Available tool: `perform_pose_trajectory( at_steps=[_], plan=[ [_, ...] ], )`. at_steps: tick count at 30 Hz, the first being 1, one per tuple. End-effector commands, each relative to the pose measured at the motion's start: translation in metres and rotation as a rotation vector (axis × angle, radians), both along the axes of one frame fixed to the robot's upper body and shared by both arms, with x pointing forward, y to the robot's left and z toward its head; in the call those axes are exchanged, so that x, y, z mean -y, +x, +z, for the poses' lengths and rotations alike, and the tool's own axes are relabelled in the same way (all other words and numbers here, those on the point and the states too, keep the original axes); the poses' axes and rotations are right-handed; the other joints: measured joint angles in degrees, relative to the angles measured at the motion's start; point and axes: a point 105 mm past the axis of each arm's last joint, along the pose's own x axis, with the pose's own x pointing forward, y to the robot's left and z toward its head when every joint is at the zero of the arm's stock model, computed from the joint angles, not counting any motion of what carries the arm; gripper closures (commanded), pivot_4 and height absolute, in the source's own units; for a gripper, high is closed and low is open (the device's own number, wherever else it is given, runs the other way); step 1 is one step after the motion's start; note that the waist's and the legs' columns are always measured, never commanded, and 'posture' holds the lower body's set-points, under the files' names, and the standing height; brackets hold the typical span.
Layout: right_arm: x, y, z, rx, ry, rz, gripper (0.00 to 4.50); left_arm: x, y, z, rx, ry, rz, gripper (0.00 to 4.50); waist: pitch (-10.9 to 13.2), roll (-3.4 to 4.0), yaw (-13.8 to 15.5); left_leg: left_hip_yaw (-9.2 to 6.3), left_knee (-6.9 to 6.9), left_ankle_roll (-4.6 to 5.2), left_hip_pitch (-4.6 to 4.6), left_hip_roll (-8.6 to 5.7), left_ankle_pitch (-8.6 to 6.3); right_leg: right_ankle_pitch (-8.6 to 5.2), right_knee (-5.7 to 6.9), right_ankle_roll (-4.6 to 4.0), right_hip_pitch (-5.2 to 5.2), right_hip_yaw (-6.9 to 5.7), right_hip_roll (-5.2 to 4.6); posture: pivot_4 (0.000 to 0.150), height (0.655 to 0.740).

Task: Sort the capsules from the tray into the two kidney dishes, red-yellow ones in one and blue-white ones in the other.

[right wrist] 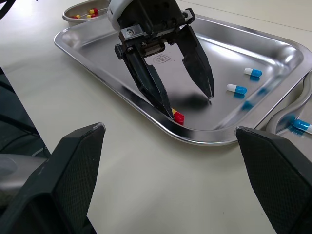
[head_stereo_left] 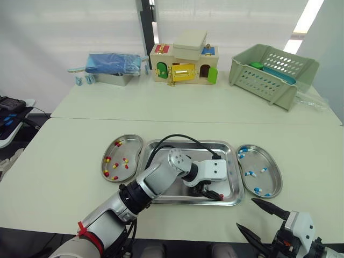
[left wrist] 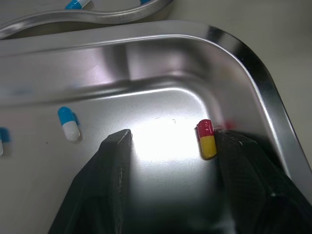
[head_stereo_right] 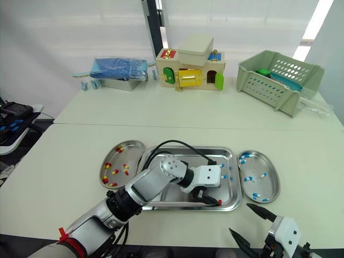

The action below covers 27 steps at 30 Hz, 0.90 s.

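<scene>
The left gripper (left wrist: 173, 136) is low inside the tray (head_stereo_left: 188, 143), at its near corner on the robot's right. Its jaws are about half open and hold nothing. One red-yellow capsule (left wrist: 206, 139) lies on the tray floor between the fingers. It touches the finger on the wall side and is well apart from the other one.

The main risk, I think, is a bad pinch. The capsule is round and smooth and it is not centred, so the far finger must travel a long way when the jaws close. It can then roll the capsule along the floor or shoot it out sideways. The curved tray wall is just beside the outer finger. If the gripper goes lower or shifts outward, the finger can hit the wall and push the tray.

A weak grip can also drop the capsule on the way to the left dish (head_stereo_left: 130, 151), where the red-yellow ones lie. Some blue-white capsules (right wrist: 237, 88) wait nearby in the tray.

The right gripper (head_stereo_left: 257, 217) hovers open and empty near the right dish (head_stereo_left: 272, 178).
</scene>
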Motion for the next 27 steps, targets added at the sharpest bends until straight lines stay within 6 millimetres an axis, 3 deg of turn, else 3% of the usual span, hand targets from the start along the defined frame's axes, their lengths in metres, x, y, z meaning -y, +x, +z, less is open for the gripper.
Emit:
perform_pose_trajectory(
  at_steps=[1,5,7,17,23,27],
  plan=[
    [-0.005,0.001,0.011,0.038,0.002,0.017,0.0,0.005,-0.003,-0.004,0.003,0.016,-0.01,2.76,0.0,0.0,0.01,0.0,0.0,0.0,0.0,-0.01,0.0,0.0,0.0,0.0,0.0,0.0,0.0,0.15,0.74],
    [-0.005,0.002,0.012,0.037,0.002,0.016,0.0,0.005,-0.004,-0.008,0.003,0.029,-0.015,4.08,0.0,0.0,-0.01,0.0,0.0,0.0,0.0,0.0,0.0,0.0,0.0,0.0,0.0,0.0,0.0,0.15,0.74],
    [-0.006,0.002,0.012,0.036,0.002,0.016,0.0,0.004,-0.006,-0.009,0.003,0.035,-0.021,4.47,-0.01,0.01,-0.01,0.0,0.0,0.0,0.01,0.0,0.0,0.0,0.0,0.0,0.0,0.0,0.0,0.15,0.74],
    [-0.009,0.002,0.016,0.052,0.002,0.033,0.0,-0.001,-0.012,-0.005,-0.026,0.036,-0.056,4.47,-0.02,0.01,-0.04,0.0,0.0,0.0,0.01,0.0,0.0,0.0,0.0,0.0,0.01,0.0,0.0,0.15,0.74],
    [-0.019,-0.004,0.019,0.046,-0.011,0.145,0.0,-0.024,-0.003,0.02,-0.095,-0.01,0.019,4.47,-0.02,0.01,-0.13,-0.01,0.0,0.0,0.02,0.0,0.0,0.0,0.03,0.0,0.0,-0.01,0.0,0.15,0.74],
    [-0.016,0.0,0.022,0.054,-0.039,0.214,0.0,-0.047,0.015,0.044,-0.117,-0.071,0.163,4.47,-0.01,0.0,-0.12,-0.01,0.03,0.0,0.01,0.0,0.0,0.0,0.03,0.0,-0.01,0.0,0.0,0.15,0.74]
  ],
)
